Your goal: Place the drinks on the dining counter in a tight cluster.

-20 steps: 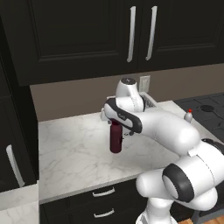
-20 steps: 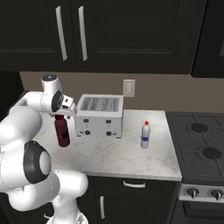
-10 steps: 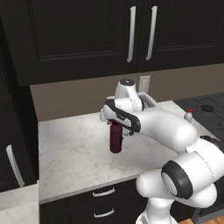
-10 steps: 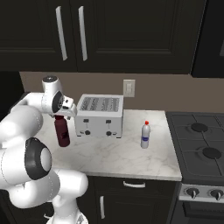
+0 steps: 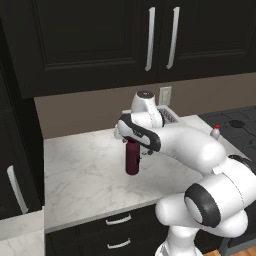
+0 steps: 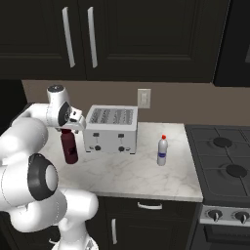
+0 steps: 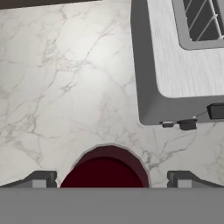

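The tall maroon bottle point(image 5: 132, 161) point(image 6: 69, 149) stands upright on the marble worktop, left of the toaster. My gripper point(image 5: 131, 141) point(image 6: 68, 130) hangs straight over it, pointing down. In the hand view the red cap and maroon shoulder point(image 7: 105, 168) lie between my two fingertips point(image 7: 181, 178), with the gripper point(image 7: 111, 179) open and small gaps on both sides. A small pale red-capped bottle point(image 6: 162, 151) point(image 5: 216, 132) stands to the right of the toaster. The dining counter is out of view.
A silver toaster point(image 6: 111, 129) point(image 7: 183, 65) sits close to the right of the maroon bottle. A black gas hob point(image 6: 224, 161) adjoins the worktop point(image 5: 85, 175) on the right. Dark cabinets hang above and the wall runs behind.
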You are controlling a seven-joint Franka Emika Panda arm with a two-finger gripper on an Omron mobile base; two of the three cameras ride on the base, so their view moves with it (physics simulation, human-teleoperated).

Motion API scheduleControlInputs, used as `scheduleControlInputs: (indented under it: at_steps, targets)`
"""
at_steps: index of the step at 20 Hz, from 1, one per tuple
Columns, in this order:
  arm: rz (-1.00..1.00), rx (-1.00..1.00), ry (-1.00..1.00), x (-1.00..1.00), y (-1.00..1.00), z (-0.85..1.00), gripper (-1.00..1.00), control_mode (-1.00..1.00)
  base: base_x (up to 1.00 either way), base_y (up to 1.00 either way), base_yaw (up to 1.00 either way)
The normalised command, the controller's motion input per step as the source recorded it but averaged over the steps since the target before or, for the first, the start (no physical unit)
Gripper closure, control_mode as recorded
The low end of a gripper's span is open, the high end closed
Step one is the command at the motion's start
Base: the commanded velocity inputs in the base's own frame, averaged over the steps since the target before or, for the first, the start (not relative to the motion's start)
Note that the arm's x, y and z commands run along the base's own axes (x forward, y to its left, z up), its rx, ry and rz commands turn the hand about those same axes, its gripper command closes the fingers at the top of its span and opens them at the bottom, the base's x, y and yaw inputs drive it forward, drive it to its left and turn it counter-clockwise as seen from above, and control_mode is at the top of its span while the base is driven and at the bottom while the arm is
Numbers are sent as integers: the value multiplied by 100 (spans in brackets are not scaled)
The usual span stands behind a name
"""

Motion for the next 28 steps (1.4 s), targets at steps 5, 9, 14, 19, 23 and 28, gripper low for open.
scheduleControlInputs:
  at_steps: [5, 9, 14, 19, 23, 28]
  targets:
    - [0, 0, 0, 0, 0, 0, -100, -100, 0, 0, 0]
    - [0, 0, 0, 0, 0, 0, 100, -100, 0, 0, 0]
    - [0, 0, 0, 0, 0, 0, 100, -100, 0, 0, 0]
    - [0, 0, 0, -3, 0, 0, 100, -100, 0, 0, 0]
    - [0, 0, -10, -48, -4, 5, 100, -100, 0, 0, 0]
    - [0, 0, -19, -77, -18, 23, 100, -100, 0, 0, 0]
